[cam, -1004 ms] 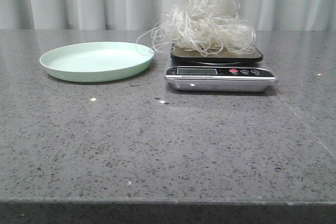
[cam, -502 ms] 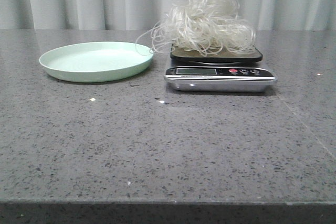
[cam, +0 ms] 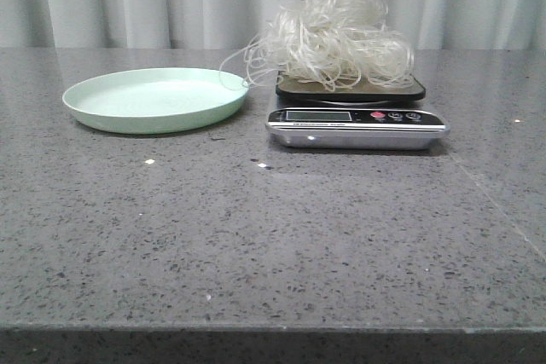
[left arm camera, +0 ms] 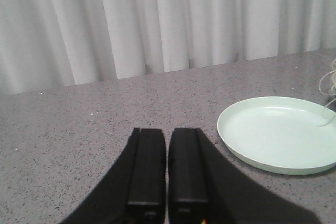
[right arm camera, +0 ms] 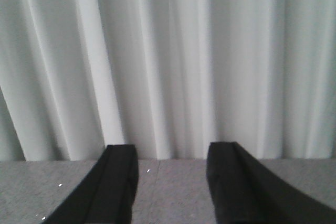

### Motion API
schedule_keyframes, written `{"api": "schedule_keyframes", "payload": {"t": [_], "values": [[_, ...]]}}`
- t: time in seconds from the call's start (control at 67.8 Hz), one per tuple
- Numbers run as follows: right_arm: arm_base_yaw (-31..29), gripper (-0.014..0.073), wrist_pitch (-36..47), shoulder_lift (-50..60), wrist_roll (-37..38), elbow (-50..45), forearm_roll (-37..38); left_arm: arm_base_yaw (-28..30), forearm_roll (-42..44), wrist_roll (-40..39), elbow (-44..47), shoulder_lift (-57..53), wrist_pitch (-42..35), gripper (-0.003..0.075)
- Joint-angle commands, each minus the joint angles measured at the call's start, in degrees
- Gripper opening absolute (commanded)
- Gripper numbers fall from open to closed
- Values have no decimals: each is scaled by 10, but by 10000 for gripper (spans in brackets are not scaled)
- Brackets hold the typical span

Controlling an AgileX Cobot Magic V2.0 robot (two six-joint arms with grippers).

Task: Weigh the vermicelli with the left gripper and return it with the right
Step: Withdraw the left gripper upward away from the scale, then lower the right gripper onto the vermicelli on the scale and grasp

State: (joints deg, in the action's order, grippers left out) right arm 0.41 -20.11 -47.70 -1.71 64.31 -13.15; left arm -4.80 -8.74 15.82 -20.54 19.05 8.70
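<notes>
One vermicelli (cam: 337, 36) tangle, strands trailing left

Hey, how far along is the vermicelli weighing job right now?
Done: the vermicelli sits piled on the scale, so the weighing placement is made. In hand: nothing; the left gripper has its jaws shut and empty, the right gripper is open. Left: the right arm returns the vermicelli, presumably to the empty green plate.
</notes>
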Motion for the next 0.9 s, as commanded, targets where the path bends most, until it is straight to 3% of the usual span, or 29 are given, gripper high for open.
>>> {"api": "schedule_keyframes", "payload": {"t": [0.0,0.148,0.413,0.561,0.885], "values": [[2,526,-12,-68,0,78,-66,0,-8,-7,-16,4,-46,137],[30,550,-74,-166,-22,160,-106,0,-8,-7,-16,4,-44,137],[128,550,-174,-343,-83,281,-108,0,-8,-7,-16,4,-43,137],[155,550,-203,-415,-115,305,-108,0,-8,-7,-16,4,-46,137],[152,550,-211,-503,-121,308,-91,0,-8,-7,-19,4,-87,137]]}}
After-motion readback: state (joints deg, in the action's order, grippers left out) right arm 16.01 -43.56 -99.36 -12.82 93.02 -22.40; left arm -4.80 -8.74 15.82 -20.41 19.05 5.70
